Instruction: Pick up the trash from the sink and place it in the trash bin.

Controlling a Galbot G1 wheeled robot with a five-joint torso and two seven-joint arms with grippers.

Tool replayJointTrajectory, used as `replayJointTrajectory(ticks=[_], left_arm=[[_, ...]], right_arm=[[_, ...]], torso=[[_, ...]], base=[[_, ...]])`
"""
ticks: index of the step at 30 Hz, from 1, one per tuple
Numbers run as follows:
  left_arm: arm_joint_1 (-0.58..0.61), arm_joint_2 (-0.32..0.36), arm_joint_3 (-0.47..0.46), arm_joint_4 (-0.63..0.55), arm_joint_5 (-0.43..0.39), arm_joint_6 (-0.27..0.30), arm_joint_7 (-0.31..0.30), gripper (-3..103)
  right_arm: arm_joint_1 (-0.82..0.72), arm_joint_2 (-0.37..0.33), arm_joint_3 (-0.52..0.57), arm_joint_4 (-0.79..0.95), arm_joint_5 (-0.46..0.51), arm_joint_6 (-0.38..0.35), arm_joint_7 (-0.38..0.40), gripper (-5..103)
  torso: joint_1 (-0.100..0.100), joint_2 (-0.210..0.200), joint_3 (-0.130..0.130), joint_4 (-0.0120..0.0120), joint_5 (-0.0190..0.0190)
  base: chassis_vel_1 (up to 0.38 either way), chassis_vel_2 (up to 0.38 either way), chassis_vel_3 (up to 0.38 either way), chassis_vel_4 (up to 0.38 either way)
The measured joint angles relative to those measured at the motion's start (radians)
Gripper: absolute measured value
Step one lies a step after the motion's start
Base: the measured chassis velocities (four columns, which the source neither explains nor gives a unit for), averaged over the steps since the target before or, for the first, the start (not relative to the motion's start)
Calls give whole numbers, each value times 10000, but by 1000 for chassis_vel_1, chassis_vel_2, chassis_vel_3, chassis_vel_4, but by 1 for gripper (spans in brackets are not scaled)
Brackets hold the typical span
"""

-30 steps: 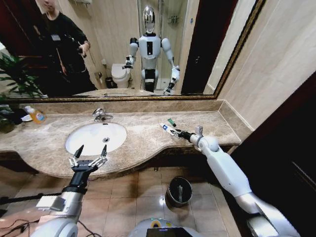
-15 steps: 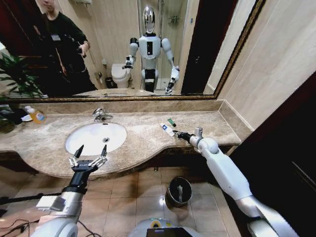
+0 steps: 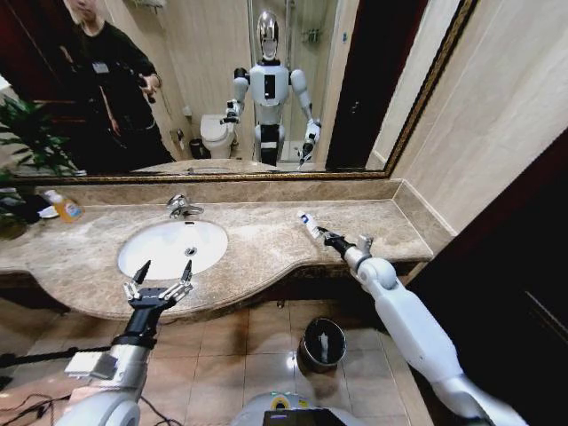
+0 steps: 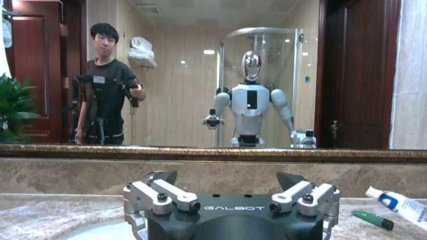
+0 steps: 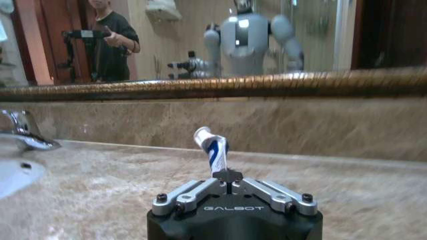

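Observation:
My right gripper (image 3: pixel 327 237) is shut on the end of a white tube with blue marks (image 3: pixel 308 222), one piece of the trash, held tilted up just above the marble countertop (image 3: pixel 257 244) to the right of the sink (image 3: pixel 169 250). The right wrist view shows the tube (image 5: pixel 212 150) sticking up from the closed gripper (image 5: pixel 228 175). A tiny green piece (image 4: pixel 372 219) lies on the counter beside the tube (image 4: pixel 400 202). My left gripper (image 3: pixel 162 275) hovers open at the counter's front edge, in front of the basin. The black trash bin (image 3: pixel 322 344) stands on the floor below the counter.
A chrome faucet (image 3: pixel 182 207) stands behind the basin. A clear bottle of orange liquid (image 3: pixel 64 207) and a plant (image 3: pixel 22 155) are at the far left. A wide mirror runs behind the counter, and a dark door panel (image 3: pixel 524 266) stands to the right.
The white tube lay flat on the counter before; now my right gripper holds it raised and tilted upward. The left arm has stayed still.

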Motion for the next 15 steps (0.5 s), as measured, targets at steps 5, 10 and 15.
replayJointTrajectory(ticks=[5, 10, 15], left_arm=[[0, 0, 0, 0, 0, 0, 0, 100], [0, 0, 0, 1, 0, 0, -2, 100], [0, 0, 0, 0, 0, 0, -1, 100]], right_arm=[[-790, -150, 361, 728, -1137, 656, 57, 0], [-2393, -158, 1309, 2122, -1775, 1044, 90, 0], [-4378, 357, 2106, 3208, -2312, 1563, 137, 0]], torso=[[-1, 0, 0, 1, 1], [0, 0, -1, 2, -2], [-2, 0, -1, -3, 0]], base=[[0, 0, 0, 0], [0, 0, 0, 0], [0, 0, 0, 0]])
